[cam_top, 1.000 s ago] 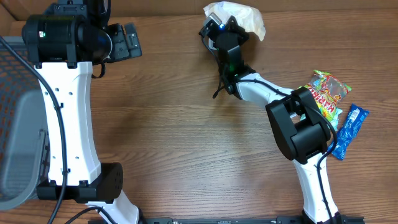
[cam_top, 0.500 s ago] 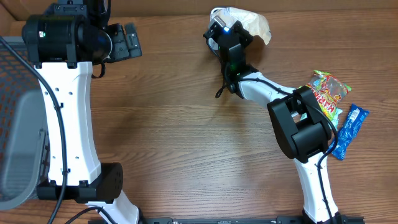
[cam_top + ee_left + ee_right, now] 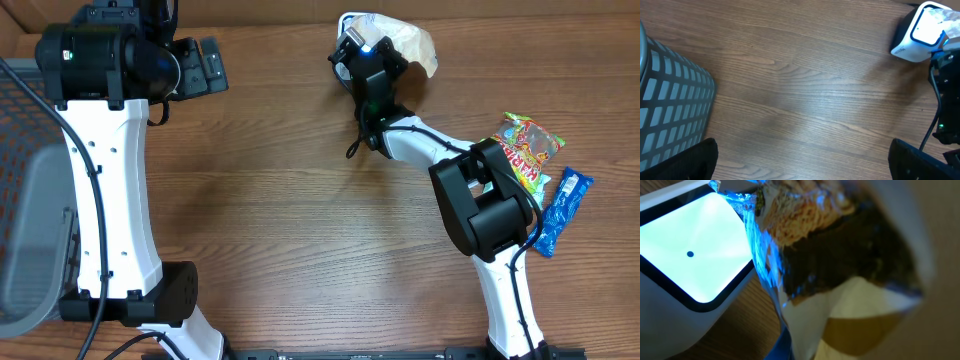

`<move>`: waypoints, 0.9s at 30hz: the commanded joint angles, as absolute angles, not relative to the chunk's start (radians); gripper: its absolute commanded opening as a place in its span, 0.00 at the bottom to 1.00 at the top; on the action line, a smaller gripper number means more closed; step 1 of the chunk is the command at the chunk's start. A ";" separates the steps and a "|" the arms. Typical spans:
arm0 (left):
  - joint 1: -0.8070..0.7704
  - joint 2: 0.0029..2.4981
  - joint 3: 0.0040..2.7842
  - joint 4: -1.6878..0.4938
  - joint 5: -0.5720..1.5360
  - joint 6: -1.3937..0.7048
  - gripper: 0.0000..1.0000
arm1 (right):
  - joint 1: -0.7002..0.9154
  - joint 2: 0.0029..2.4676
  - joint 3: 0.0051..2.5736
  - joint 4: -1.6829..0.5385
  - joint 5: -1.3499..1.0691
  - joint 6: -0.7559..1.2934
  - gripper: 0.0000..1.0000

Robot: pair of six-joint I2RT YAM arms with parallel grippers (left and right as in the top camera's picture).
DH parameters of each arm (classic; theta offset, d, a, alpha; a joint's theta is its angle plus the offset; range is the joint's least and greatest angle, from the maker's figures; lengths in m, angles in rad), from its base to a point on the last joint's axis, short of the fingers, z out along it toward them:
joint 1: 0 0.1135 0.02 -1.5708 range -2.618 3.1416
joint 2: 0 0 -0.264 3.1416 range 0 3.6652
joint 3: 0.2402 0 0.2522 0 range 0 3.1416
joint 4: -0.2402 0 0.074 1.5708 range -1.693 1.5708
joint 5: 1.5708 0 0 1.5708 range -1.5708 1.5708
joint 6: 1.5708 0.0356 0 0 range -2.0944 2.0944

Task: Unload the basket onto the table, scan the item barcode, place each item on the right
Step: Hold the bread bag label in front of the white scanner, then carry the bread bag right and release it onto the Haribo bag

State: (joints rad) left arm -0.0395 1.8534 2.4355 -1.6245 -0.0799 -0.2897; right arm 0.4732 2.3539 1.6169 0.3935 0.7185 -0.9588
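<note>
At the far edge of the wood-grain worktop (image 3: 280, 200), the right gripper (image 3: 366, 48) is clamped on a noodle packet (image 3: 840, 280) (crinkled, foil-edged), just beside the lit white scanner (image 3: 690, 255). The left gripper (image 3: 197, 67) gapes wide, empty, over bare wood beside a grey mesh basket (image 3: 670, 100).

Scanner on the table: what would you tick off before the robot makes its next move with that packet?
1. Snack packet gripped by the right gripper: ok.
2. Packet held beside the scanner window: ok.
3. Scanner window lit: ok.
4. Barcode facing the window: cannot tell, no barcode shows.
5. Left gripper open, away from the scanner: ok.
6. Candy bag and blue wrapper lying apart from the scanner: ok.
</note>
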 commanded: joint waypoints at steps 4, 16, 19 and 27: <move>-0.053 1.859 2.443 -1.623 -0.085 -0.303 1.00 | 0.490 2.366 1.645 0.425 0.733 -1.005 0.04; -0.053 1.859 2.443 -1.623 -0.085 -0.303 1.00 | 0.548 2.248 1.645 0.488 0.802 -1.096 0.04; -0.053 1.859 2.443 -1.623 -0.085 -0.303 1.00 | 0.596 2.152 1.645 0.332 0.830 -0.979 0.04; -0.053 1.859 2.443 -1.623 -0.085 -0.303 1.00 | 0.823 1.901 1.645 -0.361 0.772 -0.449 0.04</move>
